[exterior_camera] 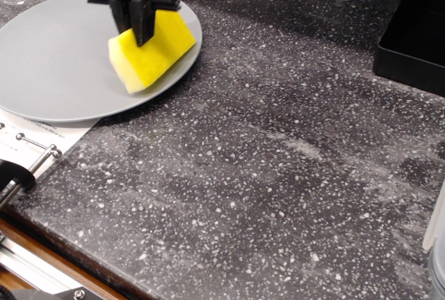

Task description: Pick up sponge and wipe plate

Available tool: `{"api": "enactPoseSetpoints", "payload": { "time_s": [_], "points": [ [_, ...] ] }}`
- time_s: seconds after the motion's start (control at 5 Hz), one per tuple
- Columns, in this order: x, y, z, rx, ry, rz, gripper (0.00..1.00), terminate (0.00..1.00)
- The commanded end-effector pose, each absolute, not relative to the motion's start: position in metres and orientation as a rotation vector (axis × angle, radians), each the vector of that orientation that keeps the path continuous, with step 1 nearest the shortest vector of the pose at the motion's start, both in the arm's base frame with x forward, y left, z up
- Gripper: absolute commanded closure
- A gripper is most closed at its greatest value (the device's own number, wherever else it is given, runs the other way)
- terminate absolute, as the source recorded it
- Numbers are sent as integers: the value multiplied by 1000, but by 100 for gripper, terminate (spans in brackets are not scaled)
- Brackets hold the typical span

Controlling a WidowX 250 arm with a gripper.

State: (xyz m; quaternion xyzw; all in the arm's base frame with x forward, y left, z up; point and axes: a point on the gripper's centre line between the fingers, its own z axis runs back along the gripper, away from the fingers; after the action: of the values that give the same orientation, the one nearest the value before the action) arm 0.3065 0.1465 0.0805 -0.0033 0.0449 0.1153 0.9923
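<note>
Sponge (151,60) held over the right part of the grey plate (55,56), upper left of the frame. Black gripper (138,23) descends from the top edge; its fingers (142,18) pinch the sponge across its upper end, so the yellow block hangs below them. Whether the lowest corner touches the plate or hovers just above cannot be told from this view.

Orientation: the sponge is tilted, its long axis running from lower left to upper right, with the lower-left corner nearest the plate surface and the broad yellow face turned toward the camera.

Step in hand, as judged: bringing the sponge into contact and starting the wipe. To do it well, the block should be lowered until a full face or long edge, not just one corner, presses on the plate; levelling the tilt would give wider contact. Pressure should stay light, since the plate lies loose on the speckled worktop (278,175) and partly over a sheet of paper (42,136) at the left, and could slide. Strokes are best directed toward the plate's centre, away from its near rim.
</note>
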Motion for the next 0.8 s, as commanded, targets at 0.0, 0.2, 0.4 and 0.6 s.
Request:
{"api": "enactPoseSetpoints", "payload": {
  "time_s": [0.0, 0.2, 0.4, 0.6],
  "points": [
    [310, 191, 86, 61, 5, 257, 100, 0],
    [317, 217, 104, 89, 8, 270, 100, 0],
    [317, 239, 120, 130, -28, 300, 100, 0],
    [323, 257, 117, 186, 5, 355, 100, 0]
  ]
}}
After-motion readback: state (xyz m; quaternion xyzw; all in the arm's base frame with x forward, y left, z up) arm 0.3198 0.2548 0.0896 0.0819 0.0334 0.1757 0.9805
